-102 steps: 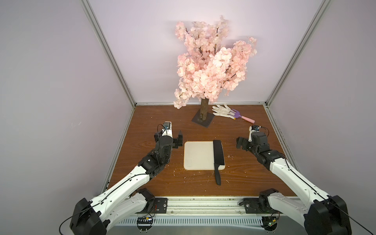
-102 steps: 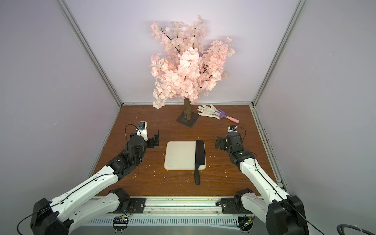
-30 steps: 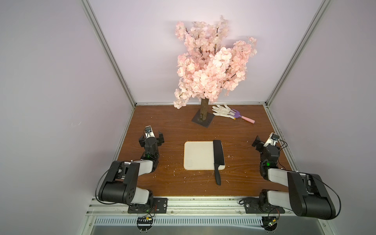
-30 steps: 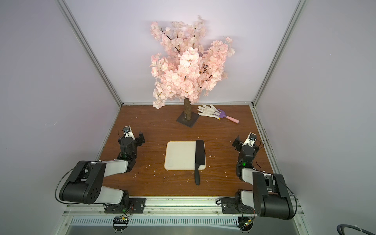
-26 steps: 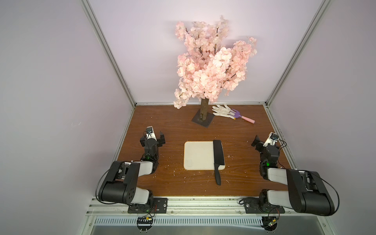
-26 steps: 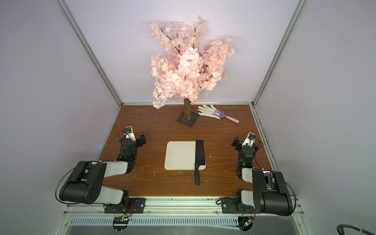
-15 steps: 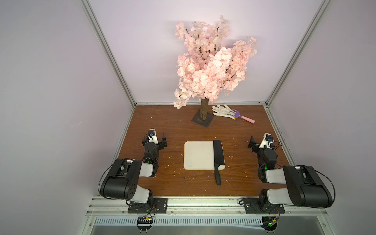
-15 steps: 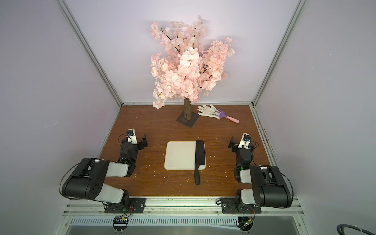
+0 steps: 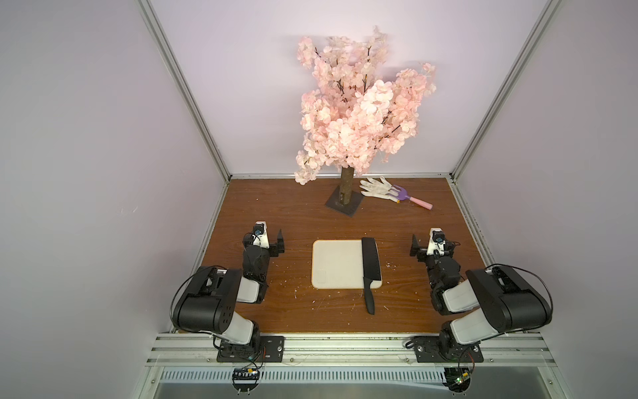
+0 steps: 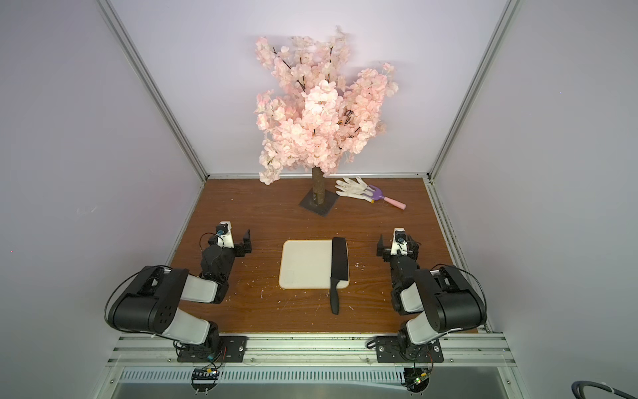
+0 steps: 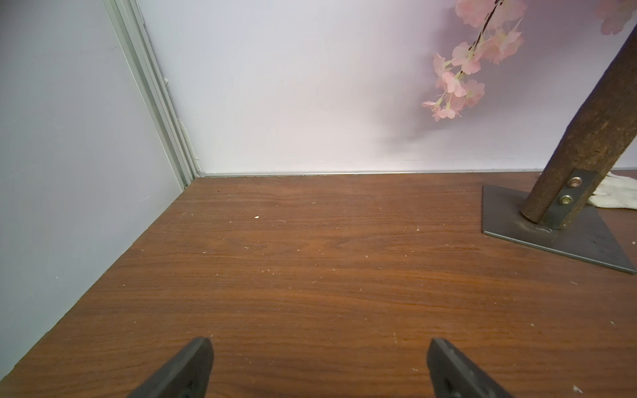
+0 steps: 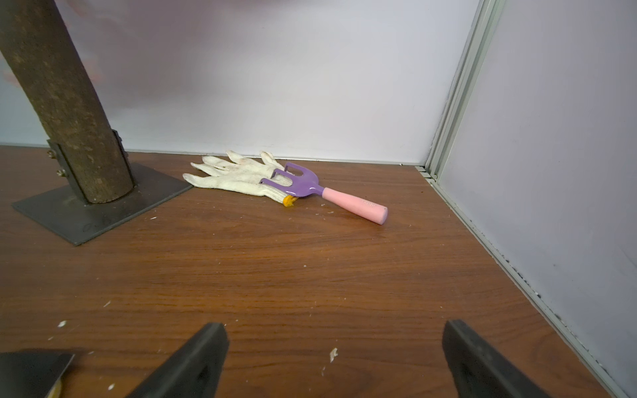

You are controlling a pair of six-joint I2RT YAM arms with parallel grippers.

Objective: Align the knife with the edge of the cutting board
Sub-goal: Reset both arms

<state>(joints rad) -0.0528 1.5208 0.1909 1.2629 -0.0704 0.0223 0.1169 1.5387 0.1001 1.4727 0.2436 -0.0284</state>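
Lengthwise the knife (image 9: pixel 371 262) lies along the cutting board's (image 9: pixel 335 262) edge, left tool (image 11: pixel 319 348) and right tool (image 12: pixel 336 330) spread empty.

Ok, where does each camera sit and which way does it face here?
Top views: high over the near edge, looking down at the whole table; show left arm, right arm, board, knife.
Left wrist: on the left arm, low, facing the back wall; open left tool shows, tree base aside.
Right wrist: on the right arm, facing the back wall; open right tool, glove, rake.
Shared: both wrist views catch the tree base.
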